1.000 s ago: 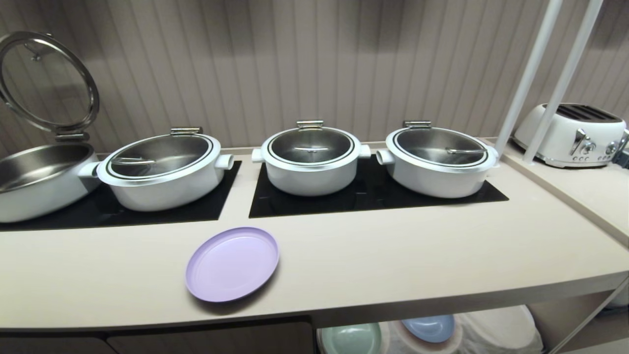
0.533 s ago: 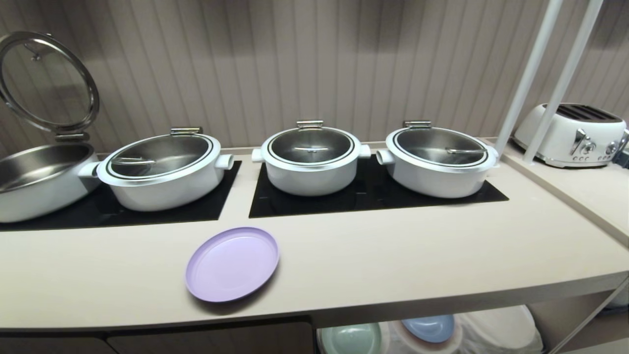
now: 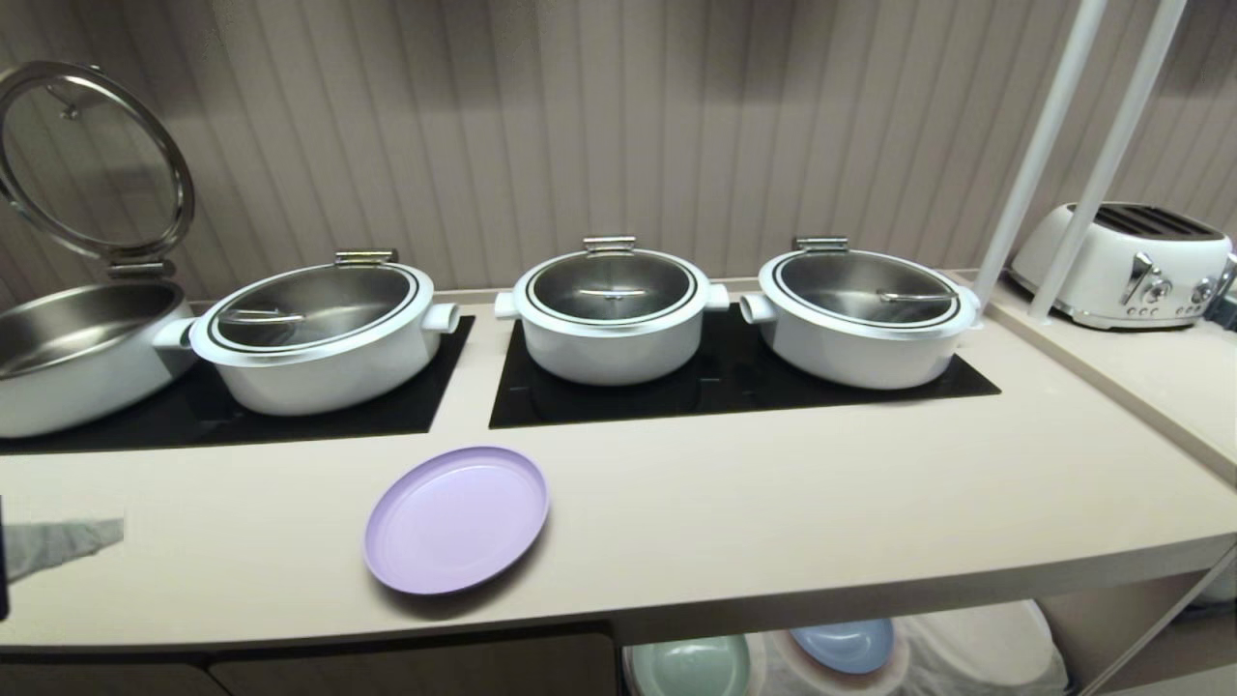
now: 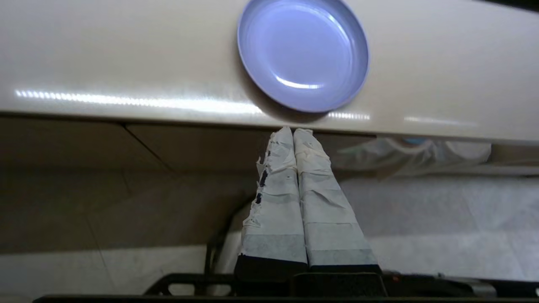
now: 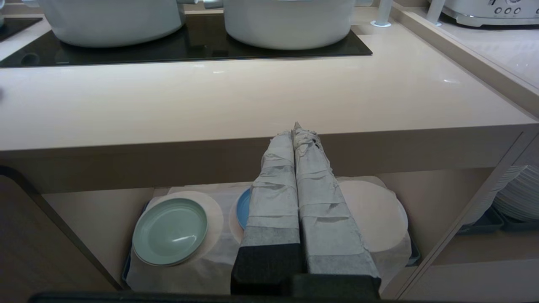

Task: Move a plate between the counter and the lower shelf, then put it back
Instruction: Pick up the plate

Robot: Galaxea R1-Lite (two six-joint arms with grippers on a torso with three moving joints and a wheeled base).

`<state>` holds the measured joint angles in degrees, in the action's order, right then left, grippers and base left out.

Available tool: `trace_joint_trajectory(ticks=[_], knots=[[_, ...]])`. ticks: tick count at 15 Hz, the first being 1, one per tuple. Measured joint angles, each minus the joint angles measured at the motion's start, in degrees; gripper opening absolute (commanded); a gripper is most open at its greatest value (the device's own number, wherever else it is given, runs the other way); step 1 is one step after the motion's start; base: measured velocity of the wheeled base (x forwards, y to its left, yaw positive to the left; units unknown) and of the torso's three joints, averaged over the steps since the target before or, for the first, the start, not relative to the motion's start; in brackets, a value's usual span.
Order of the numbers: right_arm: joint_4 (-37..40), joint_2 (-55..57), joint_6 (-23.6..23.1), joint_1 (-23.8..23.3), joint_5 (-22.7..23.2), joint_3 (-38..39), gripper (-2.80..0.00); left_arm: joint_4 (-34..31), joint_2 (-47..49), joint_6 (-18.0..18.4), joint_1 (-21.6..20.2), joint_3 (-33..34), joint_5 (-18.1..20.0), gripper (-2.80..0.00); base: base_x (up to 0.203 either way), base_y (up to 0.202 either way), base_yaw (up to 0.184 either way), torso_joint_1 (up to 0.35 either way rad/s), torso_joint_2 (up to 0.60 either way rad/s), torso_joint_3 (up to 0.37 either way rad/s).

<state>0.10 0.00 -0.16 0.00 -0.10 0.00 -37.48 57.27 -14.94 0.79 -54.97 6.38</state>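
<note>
The lavender plate lies flat on the beige counter, close to its front edge. My left gripper reaches in at the far left of the head view, well left of the plate, over the counter's front. In the left wrist view its taped fingers are pressed together, empty, and end just short of the counter's front edge below the plate. My right gripper is shut and empty in front of the counter. Below it is the lower shelf with its white cloth.
Three lidded white pots and one open pot stand on black cooktop panels. A white toaster and two white poles are at the right. On the shelf cloth lie a mint green plate and a blue plate.
The left gripper has come into the head view at its far left edge; earlier no arm showed there. The plate and pots have not moved.
</note>
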Motion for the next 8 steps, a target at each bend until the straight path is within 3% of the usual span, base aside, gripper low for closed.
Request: trace_joint_trajectory(ticks=[3,8], knots=[[0.0,0.0,0.0,0.0,0.0,0.0,-2.80,-2.9,8.4,-2.6,0.5,-1.4,0.9,-2.80,0.000,0.000,0.000,0.000,0.00,0.000],[0.0,0.0,0.0,0.0,0.0,0.0,-2.80,-3.1,22.1,-2.4,2.1,-4.9,0.8,-2.80,0.000,0.000,0.000,0.000,0.00,0.000]])
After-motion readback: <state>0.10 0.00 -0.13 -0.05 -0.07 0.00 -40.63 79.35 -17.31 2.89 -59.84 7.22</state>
